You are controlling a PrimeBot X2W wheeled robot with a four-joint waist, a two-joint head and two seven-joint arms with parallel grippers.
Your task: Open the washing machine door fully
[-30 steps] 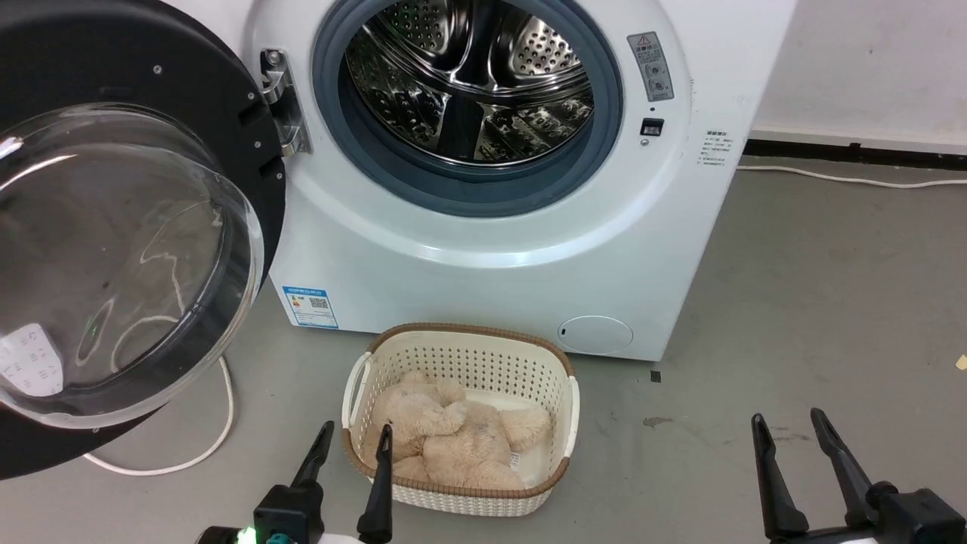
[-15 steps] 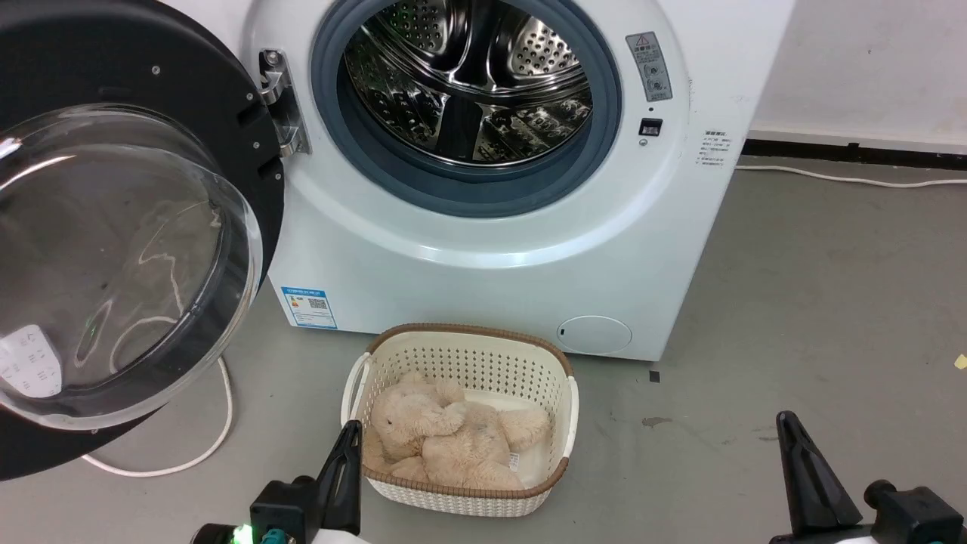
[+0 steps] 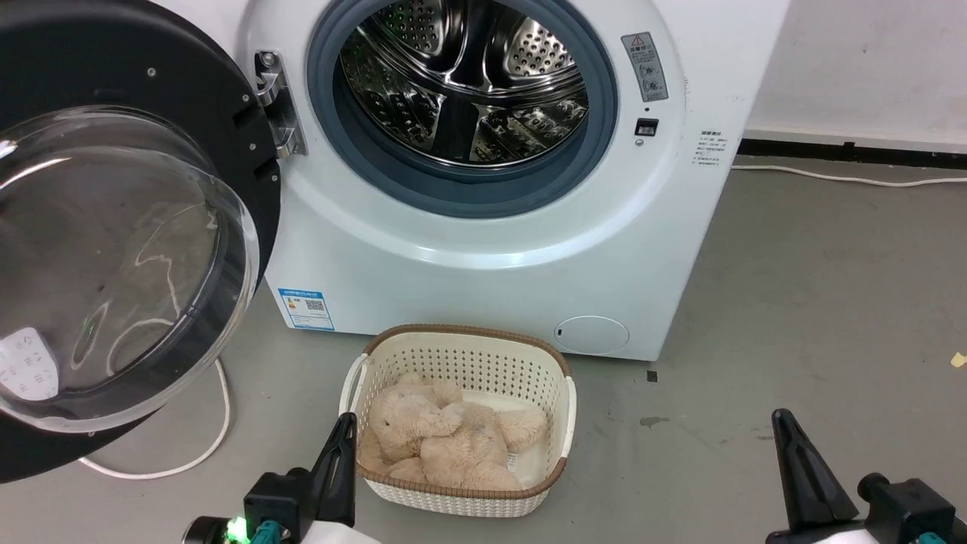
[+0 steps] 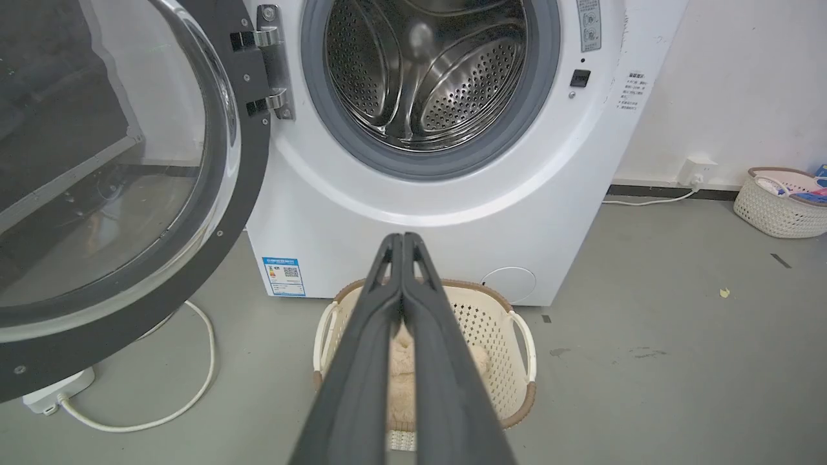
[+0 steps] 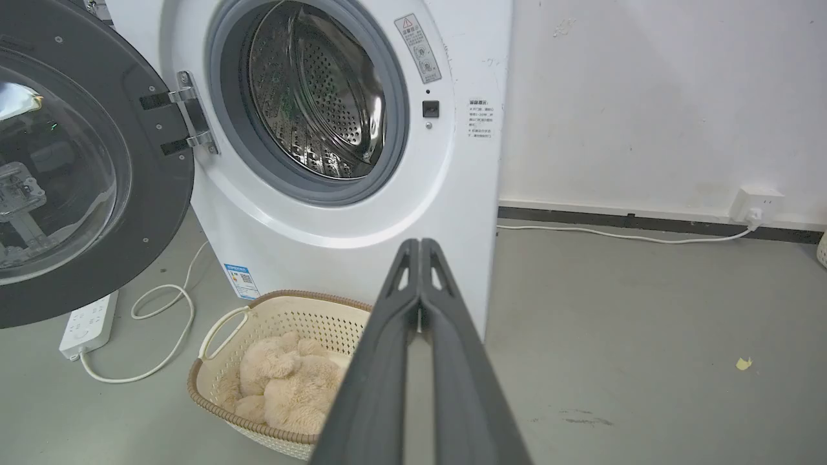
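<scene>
Head view — washing machine door (image 3: 113,249) stands wide, left gripper (image 3: 344,434) apart.

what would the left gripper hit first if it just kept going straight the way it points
Probably the washing machine's white front panel, just below the drum opening. The left gripper, shut, seems to aim over the basket, though depth is hard to judge.
</scene>
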